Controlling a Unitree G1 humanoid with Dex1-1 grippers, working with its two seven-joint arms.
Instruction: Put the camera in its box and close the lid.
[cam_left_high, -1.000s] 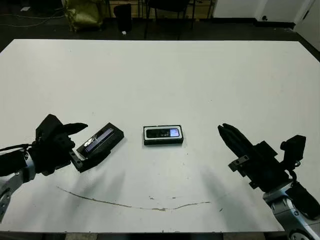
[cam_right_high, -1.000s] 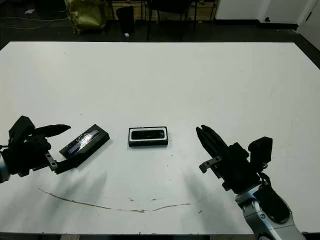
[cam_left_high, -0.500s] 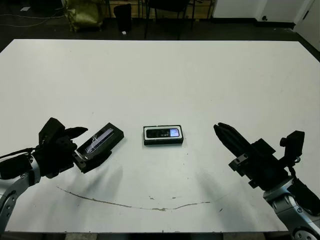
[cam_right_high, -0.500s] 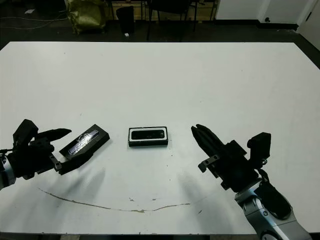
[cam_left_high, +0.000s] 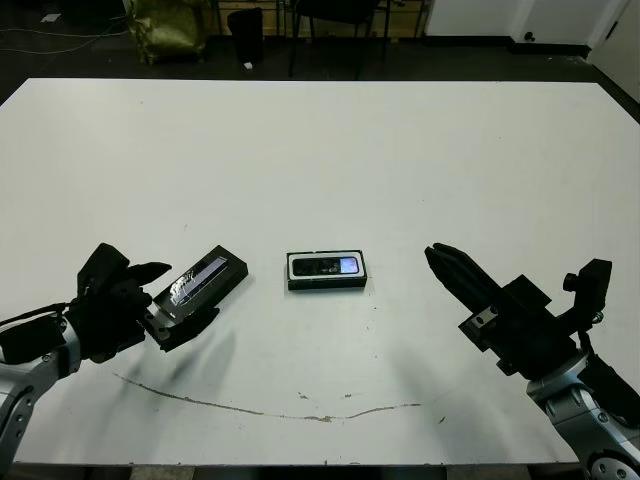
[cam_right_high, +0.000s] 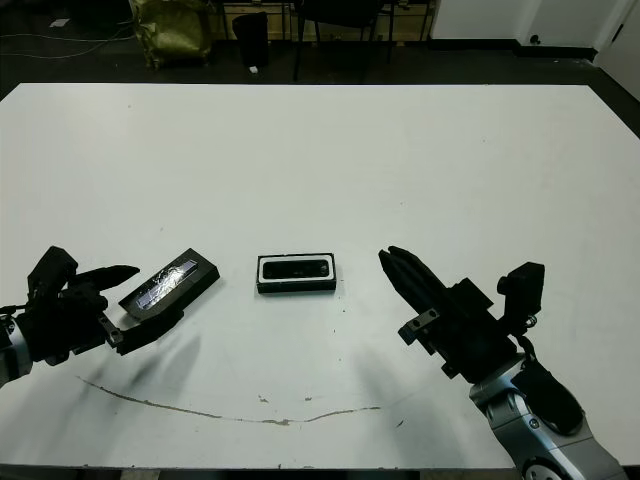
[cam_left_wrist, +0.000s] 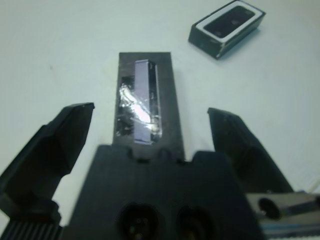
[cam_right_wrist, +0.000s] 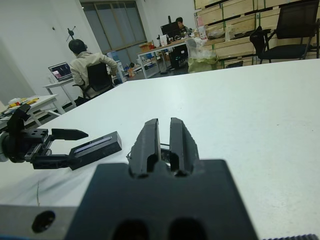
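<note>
The lid (cam_left_high: 207, 280) is found to the left of the box (cam_left_high: 327, 271), near it but apart, with bare tabletop (cam_left_high: 330, 160) between the two. Its long axis is seen to run slantwise, from the end nearest the left hand (cam_left_high: 165, 298) up toward the box, and the glossy grey strip is turned upward. The left hand is spread wide around the lid's near end: in the left wrist view one finger is seen on each side of the lid, with clear gaps, so nothing is gripped. It cannot be told whether the lid is touched by the hand's body.

The box is lying flat, its long axis across the view, and the camera (cam_left_high: 327, 266) is seen seated inside it, screen side up, framed by the white lining. The placing step is therefore judged done and only the lid is left to be fitted.

To the right of the box, well apart from it, the right hand (cam_left_high: 440, 260) is held above the tabletop with its fingers pressed together, empty, pointing toward the box.

The left hand is judged much the nearer to the lid. Nothing is seen standing between lid and box; the lid would need turning to match the box's axis.
</note>
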